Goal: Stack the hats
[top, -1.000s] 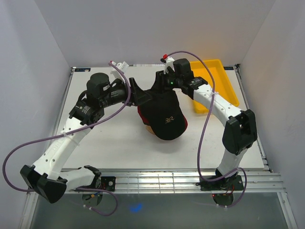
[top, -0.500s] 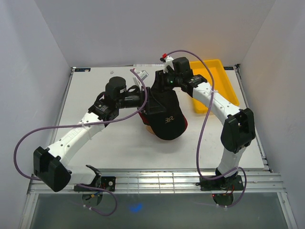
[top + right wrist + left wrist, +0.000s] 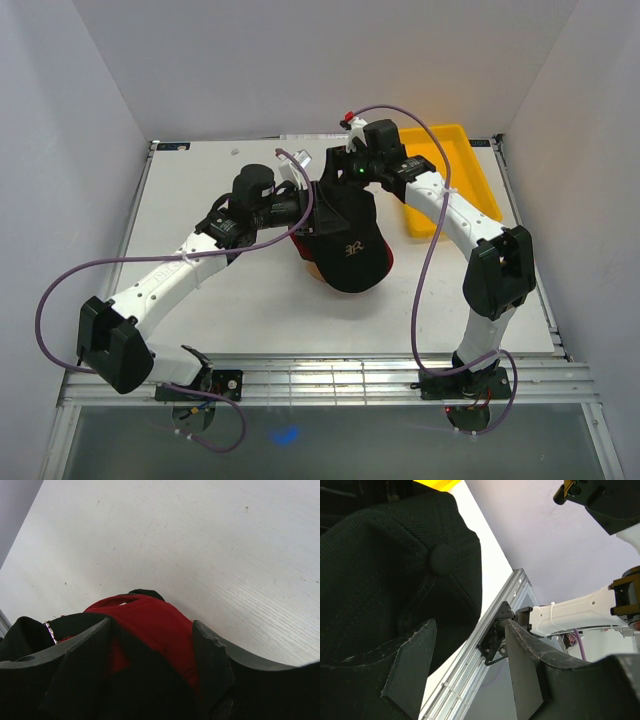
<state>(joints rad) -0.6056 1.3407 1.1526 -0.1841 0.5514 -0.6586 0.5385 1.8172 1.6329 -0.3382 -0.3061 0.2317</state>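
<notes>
A black hat (image 3: 347,245) with a pale logo tops the pile at the table's middle. A red hat (image 3: 300,247) shows under it, and something pale (image 3: 318,273) peeks out at the front. My left gripper (image 3: 312,206) is at the black hat's (image 3: 380,570) left rear. It (image 3: 470,630) is open, with one finger (image 3: 412,665) against the fabric and nothing between the jaws. My right gripper (image 3: 350,190) hangs over the pile's back. It (image 3: 151,624) is open, jaws astride the red hat (image 3: 167,632) and black fabric (image 3: 145,685).
A yellow tray (image 3: 440,131) sits at the back right, behind the right arm. Purple cables loop off both arms. The metal rail (image 3: 470,660) of the table's near edge shows in the left wrist view. White walls close in the table.
The left arm swung its elbow in and pushed its gripper rightward against the black hat. The right jaws spread wider over the back of the pile.
</notes>
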